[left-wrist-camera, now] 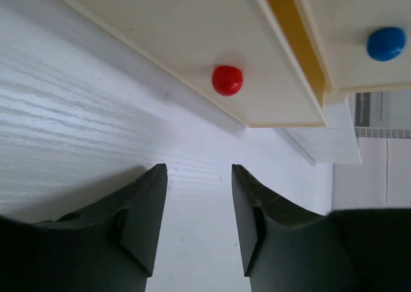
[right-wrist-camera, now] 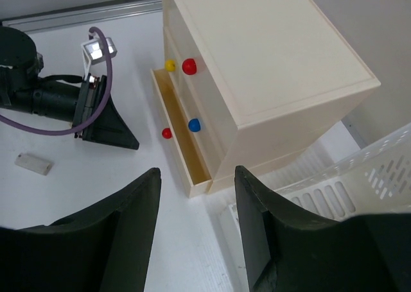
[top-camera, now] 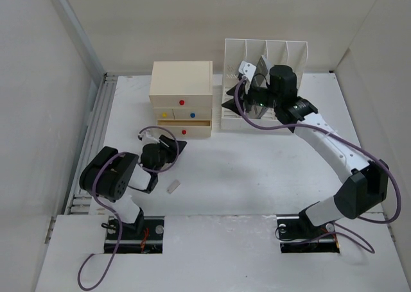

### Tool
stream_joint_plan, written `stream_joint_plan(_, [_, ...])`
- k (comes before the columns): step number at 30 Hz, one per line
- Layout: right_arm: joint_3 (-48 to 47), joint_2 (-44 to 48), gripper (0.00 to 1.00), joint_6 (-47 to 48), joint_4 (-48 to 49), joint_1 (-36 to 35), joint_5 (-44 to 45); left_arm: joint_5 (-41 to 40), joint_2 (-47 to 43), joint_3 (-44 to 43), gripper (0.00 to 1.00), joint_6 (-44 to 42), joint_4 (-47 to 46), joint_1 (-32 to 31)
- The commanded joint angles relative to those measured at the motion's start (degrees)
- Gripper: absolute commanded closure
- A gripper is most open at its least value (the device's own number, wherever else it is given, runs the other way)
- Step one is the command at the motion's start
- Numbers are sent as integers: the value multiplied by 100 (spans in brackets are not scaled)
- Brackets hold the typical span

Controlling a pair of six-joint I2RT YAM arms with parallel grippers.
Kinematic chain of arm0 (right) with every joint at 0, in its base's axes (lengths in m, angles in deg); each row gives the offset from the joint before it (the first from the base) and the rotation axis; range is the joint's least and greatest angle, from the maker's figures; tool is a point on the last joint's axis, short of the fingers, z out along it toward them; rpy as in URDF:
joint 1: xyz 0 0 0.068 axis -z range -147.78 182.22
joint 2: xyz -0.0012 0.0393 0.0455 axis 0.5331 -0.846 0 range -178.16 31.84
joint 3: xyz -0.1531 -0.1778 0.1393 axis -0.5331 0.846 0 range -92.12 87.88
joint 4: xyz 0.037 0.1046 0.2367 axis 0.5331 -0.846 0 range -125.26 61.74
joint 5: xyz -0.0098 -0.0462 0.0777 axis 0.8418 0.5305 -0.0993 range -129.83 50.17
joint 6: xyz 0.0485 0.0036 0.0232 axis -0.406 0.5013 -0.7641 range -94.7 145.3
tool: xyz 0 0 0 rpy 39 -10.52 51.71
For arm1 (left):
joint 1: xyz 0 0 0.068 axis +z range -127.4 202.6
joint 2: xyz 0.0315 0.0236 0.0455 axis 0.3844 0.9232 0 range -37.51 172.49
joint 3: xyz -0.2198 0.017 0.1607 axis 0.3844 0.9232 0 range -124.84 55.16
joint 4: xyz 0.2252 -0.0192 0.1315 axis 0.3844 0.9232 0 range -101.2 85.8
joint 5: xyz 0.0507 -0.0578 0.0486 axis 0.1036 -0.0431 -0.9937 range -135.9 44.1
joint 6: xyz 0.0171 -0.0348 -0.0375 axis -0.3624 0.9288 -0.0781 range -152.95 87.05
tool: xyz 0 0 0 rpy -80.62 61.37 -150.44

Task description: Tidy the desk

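Left gripper, fingers spread and empty, faced the drawers; right gripper, fingers likewise apart, held nothing. Beneath both arms lay the desk. At its far side stood the drawer box, bottom drawer pulled out, beside the file rack. A small white block lay loose near the left arm. Tidying looked barely begun: block unstowed, drawer unshut.

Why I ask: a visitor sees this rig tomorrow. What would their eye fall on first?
Likely the cream drawer box with red, blue and yellow knobs at the back of the desk, its bottom drawer pulled out. The left pincer points, open and empty, at that drawer's red knob, while the right pincer hangs open beside the white file rack at the back right.
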Motion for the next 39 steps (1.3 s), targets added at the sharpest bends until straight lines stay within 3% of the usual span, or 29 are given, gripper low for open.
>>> stream_joint_plan(1, [-14,14,45,-50,179,27,-180,7,-442,4,57,-145,-384,-33])
stream_joint_plan(7, [-14,-39,45,-50,179,27,-180,-301,-1451,56,60,-436,398,-94])
stream_joint_plan(15, [38,-153,45,11,179,27,-180,-679,-2174,-839,62,-972,2181,37])
stream_joint_plan(16, [39,-153,52,90,179,-25,-180,-627,-2174,-892,65,-1068,2261,37])
stream_joint_plan(17, [39,-153,59,265,48,-139,-180,-626,-2409,-893,89,-1069,2445,38])
stream_joint_plan(18, [39,-240,64,493,-249,-227,-180,-626,-2560,-954,100,-1226,2577,38])
stream_joint_plan(19, [-13,-406,74,1052,-443,-333,-180,-626,-2753,-954,100,-1279,2709,38])
stream_joint_plan(20, [-92,-521,77,1370,-663,-429,-293,-713,-2989,-954,100,-1332,3041,38])
stream_joint_plan(24, [-6,-961,78,2716,-1227,-1157,-355,-1179,-4831,-1383,100,-1710,4526,38])
stream_joint_plan(26, [152,-1101,73,2946,-1079,-1466,-190,-1320,-5415,-1717,95,-1990,5212,-15])
stream_joint_plan(27, [153,-1172,72,2947,-1078,-1781,47,-1547,-5931,-2041,83,-2053,5833,-15])
stream_joint_plan(28, [153,-1277,70,2947,-1078,-1914,127,-1601,-6162,-2201,83,-2106,6091,-15])
stream_joint_plan(29, [40,-1374,67,2999,-1130,-2046,180,-1602,-6365,-2376,64,-2106,6355,-67])
stream_joint_plan(31, [-48,-1664,57,3000,-1131,-2336,181,-1671,-6934,-2755,46,-2228,6901,-68])
stream_joint_plan(34, [-329,-2086,53,3140,-1472,-2583,251,-1925,-7402,-3115,26,-2553,7471,-68])
stream_joint_plan(39, [-637,-2683,49,3439,-1815,-3207,453,-2112,-8150,-3239,20,-3405,7852,-68])
